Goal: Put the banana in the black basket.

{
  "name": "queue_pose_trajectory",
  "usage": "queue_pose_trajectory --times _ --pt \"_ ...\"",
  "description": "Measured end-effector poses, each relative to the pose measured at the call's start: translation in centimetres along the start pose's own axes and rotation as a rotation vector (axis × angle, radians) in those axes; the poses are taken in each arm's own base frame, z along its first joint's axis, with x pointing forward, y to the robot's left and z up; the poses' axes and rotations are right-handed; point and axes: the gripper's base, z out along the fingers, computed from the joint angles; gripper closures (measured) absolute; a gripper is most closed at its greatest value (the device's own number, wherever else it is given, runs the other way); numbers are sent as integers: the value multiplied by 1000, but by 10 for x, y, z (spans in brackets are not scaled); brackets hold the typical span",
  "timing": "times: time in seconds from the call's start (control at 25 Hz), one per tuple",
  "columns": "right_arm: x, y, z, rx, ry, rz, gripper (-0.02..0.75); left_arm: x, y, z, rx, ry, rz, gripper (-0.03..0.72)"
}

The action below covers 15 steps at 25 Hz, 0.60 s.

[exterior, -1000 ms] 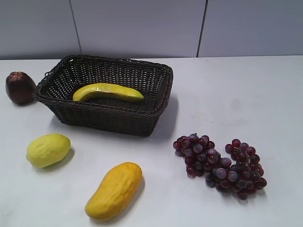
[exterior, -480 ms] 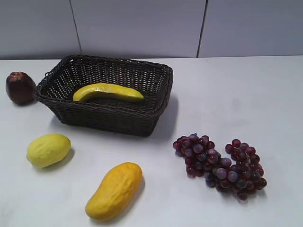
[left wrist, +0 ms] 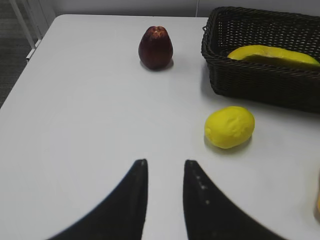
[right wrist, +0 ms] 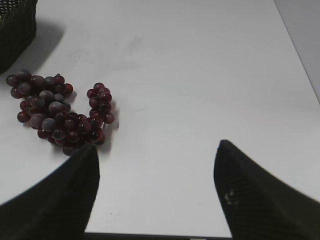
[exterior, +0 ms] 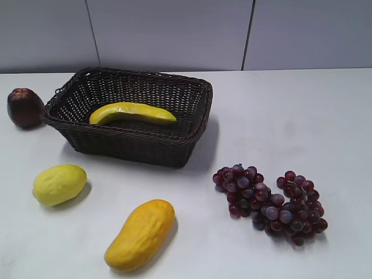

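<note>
The banana (exterior: 132, 113) lies inside the black basket (exterior: 174, 148) at the back left of the table. It also shows in the left wrist view (left wrist: 272, 55), lying in the basket (left wrist: 260, 85). Neither arm shows in the exterior view. My left gripper (left wrist: 165, 162) is open with a narrow gap and empty, over bare table well short of the basket. My right gripper (right wrist: 157, 145) is wide open and empty near the table's front edge, right of the grapes. A corner of the basket (right wrist: 15, 25) shows in the right wrist view.
A dark red apple-like fruit (exterior: 24, 107) sits left of the basket. A pale-yellow lemon-like fruit (exterior: 59, 184) and an orange-yellow mango-shaped fruit (exterior: 140, 233) lie in front of it. A bunch of purple grapes (exterior: 270, 200) lies at the front right.
</note>
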Motion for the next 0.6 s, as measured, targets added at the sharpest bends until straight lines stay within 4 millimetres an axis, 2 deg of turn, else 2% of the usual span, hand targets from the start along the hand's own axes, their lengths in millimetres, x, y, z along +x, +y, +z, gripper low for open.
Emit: queue_pose_trajectory --times 0.6 --pt "0 0 0 0 -1 0 166 0 0 0 0 0 0 449"
